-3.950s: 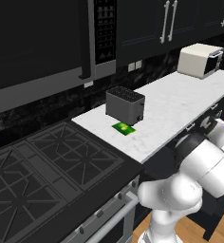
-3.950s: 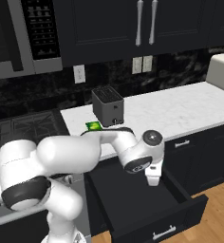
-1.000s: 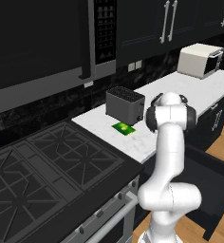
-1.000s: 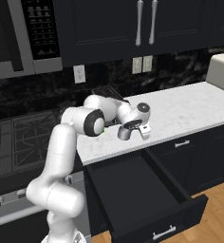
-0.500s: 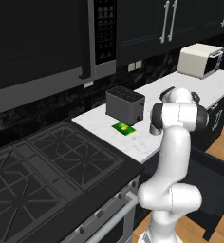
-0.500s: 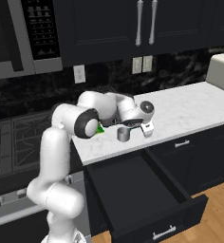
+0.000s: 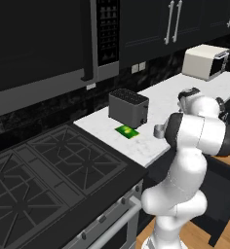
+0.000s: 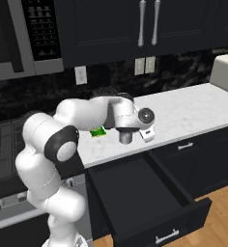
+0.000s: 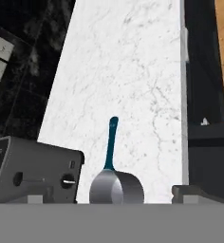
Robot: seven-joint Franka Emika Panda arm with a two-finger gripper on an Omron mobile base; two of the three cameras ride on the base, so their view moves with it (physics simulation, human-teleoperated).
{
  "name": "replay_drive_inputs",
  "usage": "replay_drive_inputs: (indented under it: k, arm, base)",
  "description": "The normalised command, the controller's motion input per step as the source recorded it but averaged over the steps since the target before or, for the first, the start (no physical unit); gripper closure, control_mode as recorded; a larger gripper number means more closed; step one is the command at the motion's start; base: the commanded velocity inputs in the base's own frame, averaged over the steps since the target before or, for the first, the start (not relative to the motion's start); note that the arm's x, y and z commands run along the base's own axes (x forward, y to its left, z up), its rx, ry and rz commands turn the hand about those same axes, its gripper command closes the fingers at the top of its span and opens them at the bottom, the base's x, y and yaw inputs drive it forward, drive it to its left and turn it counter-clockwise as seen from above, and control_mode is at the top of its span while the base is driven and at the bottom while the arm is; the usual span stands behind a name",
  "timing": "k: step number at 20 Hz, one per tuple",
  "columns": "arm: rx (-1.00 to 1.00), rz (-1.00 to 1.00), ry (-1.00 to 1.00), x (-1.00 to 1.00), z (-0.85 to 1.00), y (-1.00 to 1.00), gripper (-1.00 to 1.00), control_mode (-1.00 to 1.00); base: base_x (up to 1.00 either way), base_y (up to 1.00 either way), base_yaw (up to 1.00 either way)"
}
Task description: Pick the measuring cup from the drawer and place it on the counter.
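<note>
With placing apparently done | counter: bears measuring cup, blue handle toward 12 o'clock, toaster at 9 | drawer: pulled out | gripper: spread wide, grasping nothing | next: lift straight off, avoid nudging cup.

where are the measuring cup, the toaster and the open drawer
measuring cup (image 9: 115, 189), hand view, steel bowl
toaster (image 7: 129, 108), left base view, front side
drawer (image 8: 135, 188), right base view, dark inside floor

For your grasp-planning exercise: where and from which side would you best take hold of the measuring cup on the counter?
Probably the measuring cup by its long blue handle, coming from above: the handle juts out level over the bare counter, while the toaster crowds the round bowl.
</note>
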Motion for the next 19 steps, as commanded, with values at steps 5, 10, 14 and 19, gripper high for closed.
replay_drive_inputs:
  k: [5,10,14,19]
  arm:
    - [-0.10,0.12,-0.02,-0.89,0.80,0.20,-1.00,-1.00]
    - [-0.18,0.12,0.12,-0.97,0.33,0.17,-1.00,-1.00]
    - [-0.24,0.20,0.09,-0.91,0.33,0.26,-1.00,-1.00]
    - [-0.18,0.22,-0.01,-0.43,0.20,0.40,-1.00,-1.00]
  base:
    - [0.00,0.00,0.00]
    - [0.00,0.00,0.00]
    - [0.00,0.00,0.00]
    - [0.00,0.00,0.00]
